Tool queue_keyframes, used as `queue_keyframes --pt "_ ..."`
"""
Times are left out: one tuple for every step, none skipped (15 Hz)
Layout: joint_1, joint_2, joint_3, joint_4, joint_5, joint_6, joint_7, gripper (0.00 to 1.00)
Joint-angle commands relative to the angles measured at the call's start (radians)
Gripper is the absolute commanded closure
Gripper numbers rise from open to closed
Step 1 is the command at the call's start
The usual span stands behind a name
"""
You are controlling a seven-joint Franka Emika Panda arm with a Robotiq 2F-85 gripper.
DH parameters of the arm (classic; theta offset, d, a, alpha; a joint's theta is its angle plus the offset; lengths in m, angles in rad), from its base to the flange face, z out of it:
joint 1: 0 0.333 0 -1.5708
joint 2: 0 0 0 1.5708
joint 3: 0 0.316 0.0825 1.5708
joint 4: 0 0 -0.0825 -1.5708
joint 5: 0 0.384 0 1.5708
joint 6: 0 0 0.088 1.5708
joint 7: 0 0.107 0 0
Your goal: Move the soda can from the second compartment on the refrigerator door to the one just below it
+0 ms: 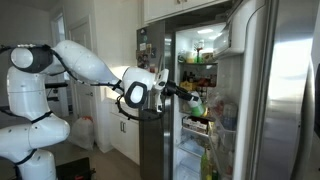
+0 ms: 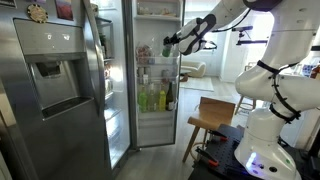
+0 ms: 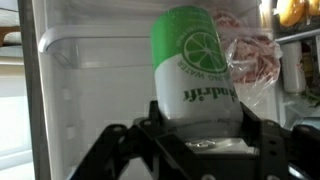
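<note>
My gripper (image 3: 200, 135) is shut on the soda can (image 3: 196, 68), a green can with a lime logo, gripping its upper end between both fingers. In the wrist view the can is in front of a clear plastic bin (image 3: 85, 60) on the white inner lining of the refrigerator door. In both exterior views my arm reaches out level to the door's upper bins, with the gripper (image 1: 183, 92) (image 2: 174, 43) holding the can (image 2: 167, 50) there. The refrigerator door (image 2: 152, 70) (image 1: 236, 75) stands open.
A clear bag of food (image 3: 250, 60) sits right behind the can. Several tall bottles (image 2: 155, 98) stand in a lower door bin. A steel door with a dispenser (image 2: 55, 80) is beside it. A wooden stool (image 2: 212, 118) stands by the robot base.
</note>
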Motion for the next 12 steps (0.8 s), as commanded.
queue_keyframes --pt "0.277 0.036 -0.257 -0.047 0.039 0.022 -0.158 0.52" --pt "0.190 0.022 -0.198 -0.057 -0.088 0.023 -0.054 0.52" --pt "0.224 0.025 -0.234 -0.066 -0.107 0.022 -0.064 0.52" --pt "0.224 0.032 -0.239 -0.068 -0.141 0.022 -0.056 0.52" --pt "0.223 0.046 -0.241 -0.062 -0.171 0.021 -0.047 0.52" --pt "0.222 0.050 -0.242 -0.061 -0.192 0.021 -0.044 0.52" --pt "0.220 0.054 -0.242 -0.057 -0.205 0.021 -0.039 0.52" --pt "0.217 0.054 -0.241 -0.054 -0.209 0.021 -0.040 0.52" --pt "0.213 0.054 -0.241 -0.057 -0.207 0.020 -0.049 0.52" --pt "0.211 0.057 -0.240 -0.059 -0.201 0.020 -0.057 0.52" --pt "0.209 0.058 -0.240 -0.064 -0.195 0.020 -0.066 0.52" --pt "0.207 0.058 -0.240 -0.070 -0.189 0.020 -0.077 0.52"
